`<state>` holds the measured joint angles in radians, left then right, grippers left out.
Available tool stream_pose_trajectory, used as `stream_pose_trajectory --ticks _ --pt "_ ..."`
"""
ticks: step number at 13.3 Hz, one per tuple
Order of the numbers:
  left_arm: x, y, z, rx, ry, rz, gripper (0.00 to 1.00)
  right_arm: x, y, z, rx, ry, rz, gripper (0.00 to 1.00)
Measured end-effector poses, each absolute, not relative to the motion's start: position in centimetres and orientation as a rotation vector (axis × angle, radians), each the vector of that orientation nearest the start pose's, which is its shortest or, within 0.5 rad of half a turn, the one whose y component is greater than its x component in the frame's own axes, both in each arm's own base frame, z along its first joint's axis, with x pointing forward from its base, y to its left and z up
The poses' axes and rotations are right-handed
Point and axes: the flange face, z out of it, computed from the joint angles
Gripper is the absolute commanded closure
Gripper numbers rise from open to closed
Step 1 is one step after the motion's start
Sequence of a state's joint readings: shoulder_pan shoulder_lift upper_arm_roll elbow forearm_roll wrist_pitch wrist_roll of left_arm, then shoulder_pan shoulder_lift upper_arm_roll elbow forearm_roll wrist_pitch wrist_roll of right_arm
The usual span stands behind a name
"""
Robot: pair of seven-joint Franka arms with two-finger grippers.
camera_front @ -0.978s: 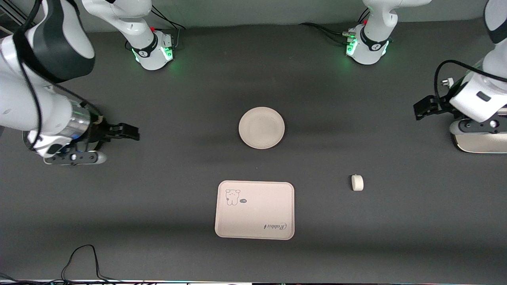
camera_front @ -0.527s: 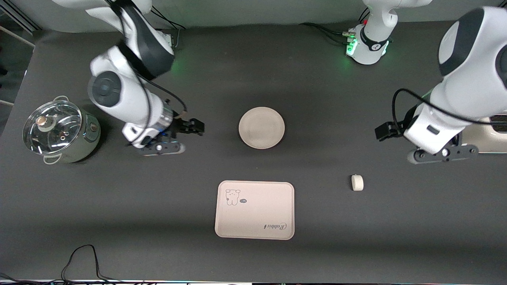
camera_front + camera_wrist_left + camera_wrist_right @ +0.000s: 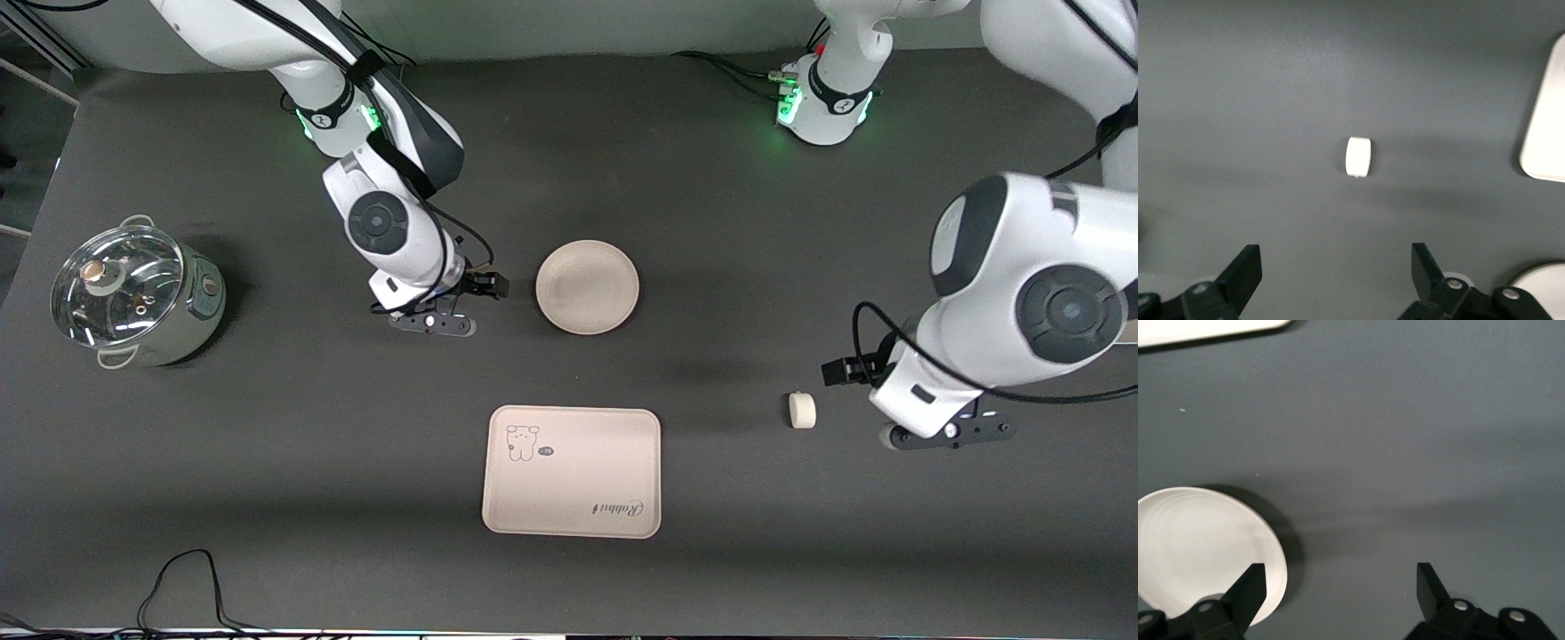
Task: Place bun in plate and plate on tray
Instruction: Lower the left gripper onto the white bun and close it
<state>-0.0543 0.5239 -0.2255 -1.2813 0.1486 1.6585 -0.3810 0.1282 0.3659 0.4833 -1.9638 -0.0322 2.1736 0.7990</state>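
Bun [image 3: 802,411]: lying on the bare table [image 3: 267,498], toward the left arm's end, well apart from the plate [image 3: 587,287] and the tray [image 3: 572,472]. Untouched by either gripper. Also visible in the left wrist view as a small white oblong [image 3: 1358,157] on the dark surface.

Plate: empty, resting on the table near the middle, farther from the front camera than the tray. Not on the tray — a strip of bare table lies between them. Partly shown in the right wrist view [image 3: 1201,550].

Tray: flat on the table, nearer to the front camera than the plate, nothing on it. Bear drawing and "Rabbit" lettering visible. One rounded corner [image 3: 1546,127] shown at the edge of the left wrist view.

Left gripper [image 3: 840,371]: up in the air over bare table just beside the bun, on the side toward the left arm's end. Fingers [image 3: 1245,267] spread wide, nothing between them; bun in view ahead of the gap, not within it.

Right gripper [image 3: 493,286]: over bare table just beside the plate, on the side toward the right arm's end. Fingers [image 3: 1248,587] spread wide and holding nothing — plate rim close to one fingertip.

Lidded pot [image 3: 133,298]: standing toward the right arm's end of the table, glass lid on.
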Motion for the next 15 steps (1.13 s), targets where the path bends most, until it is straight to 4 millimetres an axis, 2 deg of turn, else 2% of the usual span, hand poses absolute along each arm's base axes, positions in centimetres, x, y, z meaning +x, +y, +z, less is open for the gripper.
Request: stream_pose_trajectory --ticks 2,4,8,11,15 --pt "68.5 -14.3 40.1 -3.056 -0.153 0.182 0.0 49.4 33.8 28.4 -3.083 0.295 0.294 0.0" --pt "69.0 -13.5 35.9 -3.06 -0.164 0.163 0.0 49.5 33.8 27.8 -3.08 0.297 0.299 0.0" --pt "67.7 -13.8 28.4 -3.101 -0.178 0.066 0.0 49.6 33.6 27.6 -3.08 0.304 0.301 0.0" --pt "66.2 -14.2 24.2 -3.141 -0.173 -0.046 0.0 49.7 33.5 27.6 -3.08 0.305 0.3 0.0" --pt "64.4 -13.0 20.6 -3.165 -0.18 -0.18 0.01 49.7 33.5 27.6 -3.08 0.307 0.299 0.0"
